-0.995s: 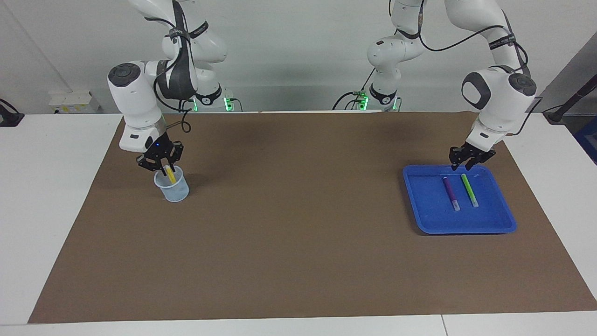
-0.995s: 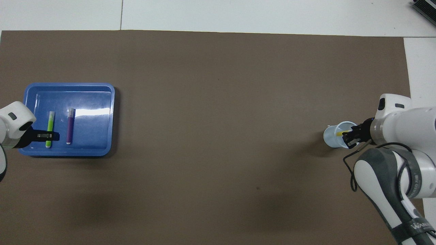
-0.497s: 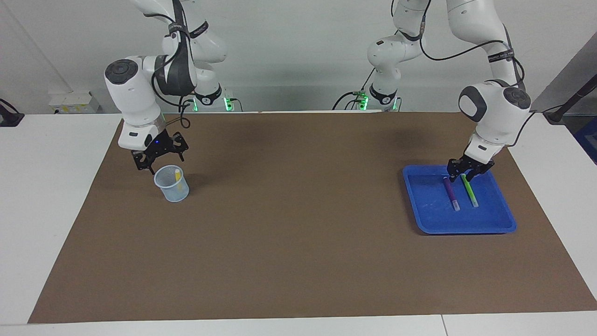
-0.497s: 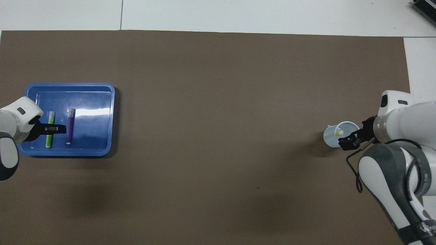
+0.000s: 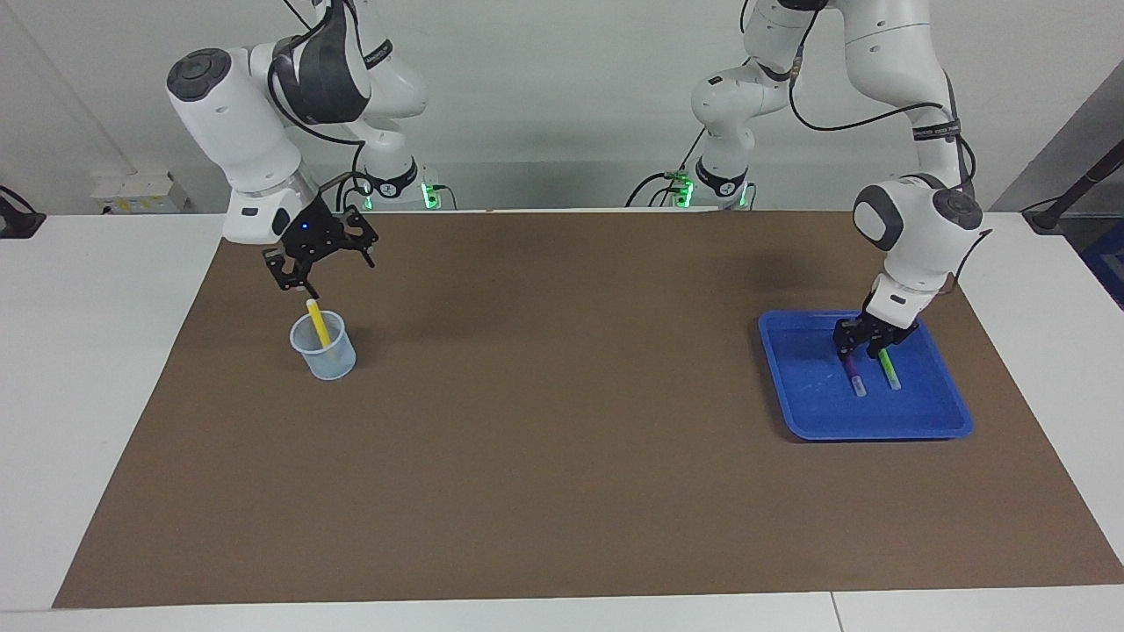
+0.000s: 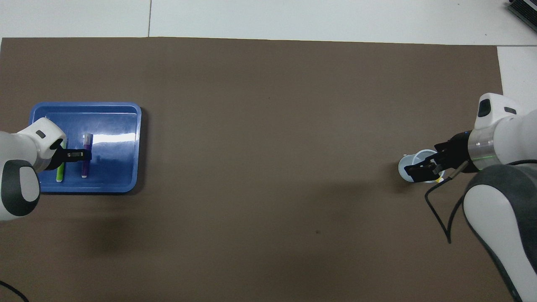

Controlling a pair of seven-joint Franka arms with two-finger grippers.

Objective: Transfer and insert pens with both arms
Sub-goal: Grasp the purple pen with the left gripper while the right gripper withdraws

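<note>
Bench [image 5: 105, 369]: white, carrying a large brown mat [image 5: 562, 439].
Tray [image 5: 931, 412]: blue, flat on the mat toward the left arm's end.
Cup [image 5: 325, 351]: light blue, upright on the mat toward the right arm's end.
Right tool [image 5: 320, 263]: up in the air over the cup, fingers spread wide, holding nothing.
Left tool [image 5: 865, 347]: low in the tray, down over the purple pen; fingers apart, a grip cannot be told.
Yellow pen [image 5: 318, 323]: standing tilted in the cup, top above the rim.
Purple pen [image 5: 853, 377]: lying in the tray.
Green pen [image 5: 889, 371]: lying just beside the purple pen.
</note>
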